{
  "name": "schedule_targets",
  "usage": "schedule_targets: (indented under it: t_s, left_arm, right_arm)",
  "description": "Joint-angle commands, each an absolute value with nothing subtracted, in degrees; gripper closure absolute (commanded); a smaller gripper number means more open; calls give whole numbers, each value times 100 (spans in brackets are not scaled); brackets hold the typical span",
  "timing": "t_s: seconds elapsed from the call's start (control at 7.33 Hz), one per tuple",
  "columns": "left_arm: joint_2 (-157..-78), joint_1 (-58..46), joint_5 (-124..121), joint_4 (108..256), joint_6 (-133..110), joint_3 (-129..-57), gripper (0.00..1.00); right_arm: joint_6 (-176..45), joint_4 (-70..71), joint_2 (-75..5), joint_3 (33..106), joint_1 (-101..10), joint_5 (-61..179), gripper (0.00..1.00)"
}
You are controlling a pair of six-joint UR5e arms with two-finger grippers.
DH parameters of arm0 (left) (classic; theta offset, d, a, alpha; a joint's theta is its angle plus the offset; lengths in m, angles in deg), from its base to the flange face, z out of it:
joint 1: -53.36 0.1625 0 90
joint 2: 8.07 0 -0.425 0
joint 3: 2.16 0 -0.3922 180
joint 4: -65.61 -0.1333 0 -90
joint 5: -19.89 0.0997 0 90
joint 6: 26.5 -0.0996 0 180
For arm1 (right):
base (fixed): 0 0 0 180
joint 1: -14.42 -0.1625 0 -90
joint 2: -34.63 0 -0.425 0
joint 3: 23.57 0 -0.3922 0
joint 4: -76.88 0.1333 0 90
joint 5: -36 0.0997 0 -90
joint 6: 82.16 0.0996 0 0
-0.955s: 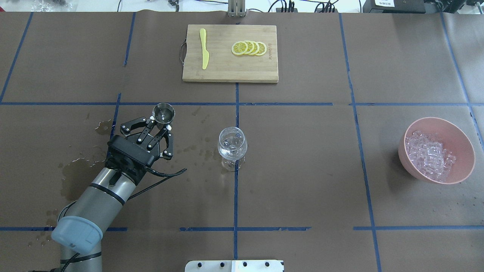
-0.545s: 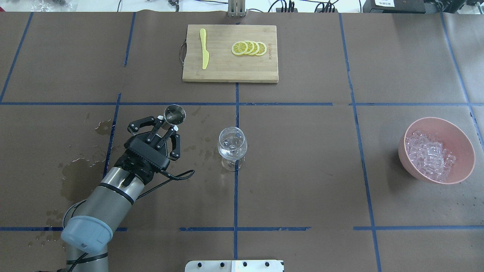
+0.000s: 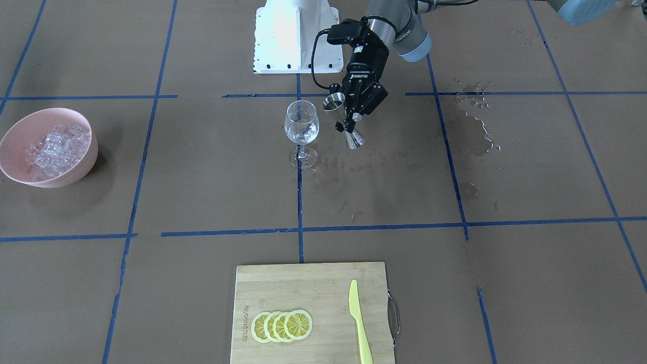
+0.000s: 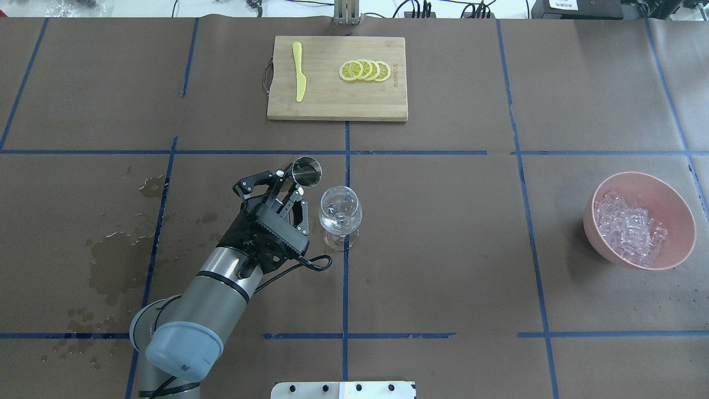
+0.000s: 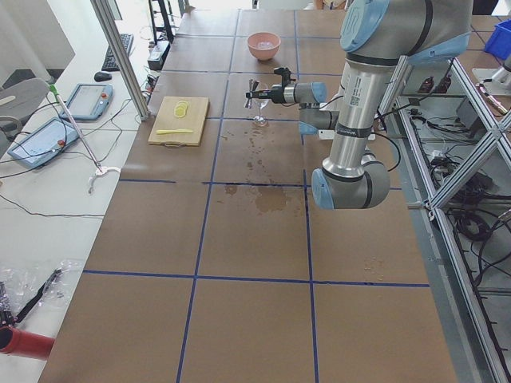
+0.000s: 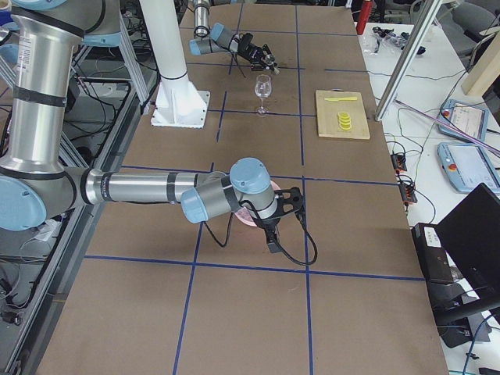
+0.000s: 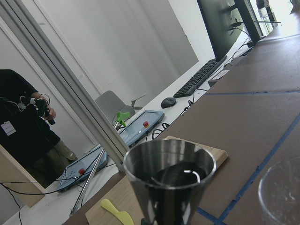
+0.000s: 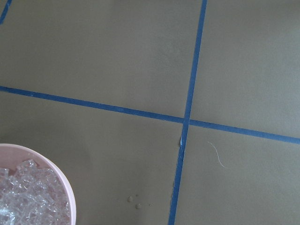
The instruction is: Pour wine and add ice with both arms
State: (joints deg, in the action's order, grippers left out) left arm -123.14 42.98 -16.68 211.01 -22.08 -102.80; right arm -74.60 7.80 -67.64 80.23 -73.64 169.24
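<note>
My left gripper (image 4: 292,185) is shut on a steel double-cone jigger (image 4: 306,171), held tilted in the air just left of the clear wine glass (image 4: 340,213). In the front view the jigger (image 3: 345,123) leans its upper cup toward the glass (image 3: 302,126), close to the rim. The left wrist view shows dark shadow in the jigger (image 7: 168,174). The ice (image 4: 628,227) is heaped in a pink bowl (image 4: 684,221) at the far right. My right gripper (image 6: 285,200) shows only in the right side view, by the bowl; it is open. The right wrist view shows the bowl's rim (image 8: 71,202) and ice (image 8: 28,199).
A bamboo cutting board (image 4: 332,105) at the far middle holds lemon slices (image 4: 365,70) and a yellow knife (image 4: 299,71). Wet stains (image 4: 113,255) mark the brown paper on the left. The white pedestal (image 3: 295,38) stands at the robot's side.
My left arm has carried the jigger to the right, from well left of the wine glass to right beside its rim. Glass and bowl have not moved.
</note>
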Motion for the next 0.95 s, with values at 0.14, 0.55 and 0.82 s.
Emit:
schedule_targets:
  t_s: [0.14, 0.55, 0.82]
  left_arm:
    - [-12479, 4343, -1553, 20703, -2805, -10297, 100]
    - [-12479, 4343, -1509, 20703, -3580, -10297, 100]
    - [-12479, 4343, -1509, 20703, -4142, -10288, 100]
  right_arm:
    - [-7460, 780, -6768, 8005, -7364, 16924, 0]
    - [-7460, 780, -6768, 7979, -7364, 16924, 0]
    - [-7460, 771, -6768, 7979, -7364, 16924, 0]
